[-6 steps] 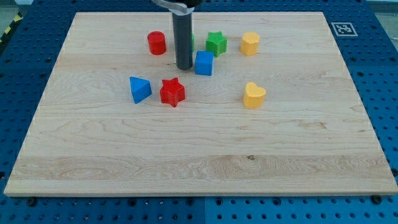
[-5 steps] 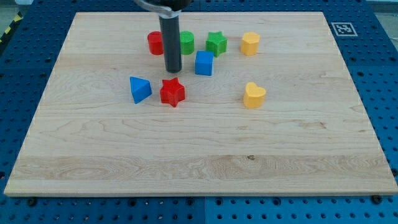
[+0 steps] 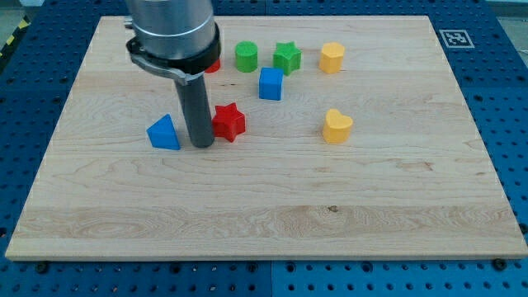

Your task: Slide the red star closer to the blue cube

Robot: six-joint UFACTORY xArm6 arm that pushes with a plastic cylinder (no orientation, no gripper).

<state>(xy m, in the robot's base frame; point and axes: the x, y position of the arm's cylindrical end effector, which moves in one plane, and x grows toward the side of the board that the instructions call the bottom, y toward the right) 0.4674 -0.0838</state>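
Note:
The red star (image 3: pixel 229 121) lies on the wooden board (image 3: pixel 264 198) left of centre. The blue cube (image 3: pixel 271 83) sits above it and a little to its right, a short gap away. My tip (image 3: pixel 201 143) rests on the board just left of the red star, touching or nearly touching its left side. A blue triangular block (image 3: pixel 164 133) lies just left of my tip.
A red cylinder (image 3: pixel 214 64) is mostly hidden behind the arm near the view's top. A green cylinder (image 3: pixel 246 56), a green star (image 3: pixel 286 57) and a yellow block (image 3: pixel 332 58) line the top. A yellow heart (image 3: pixel 337 126) lies right of centre.
My tip moved from beside the blue cube down and left, passing between the blue triangle and the red star. The blue triangle slid left and down. The red star barely moved.

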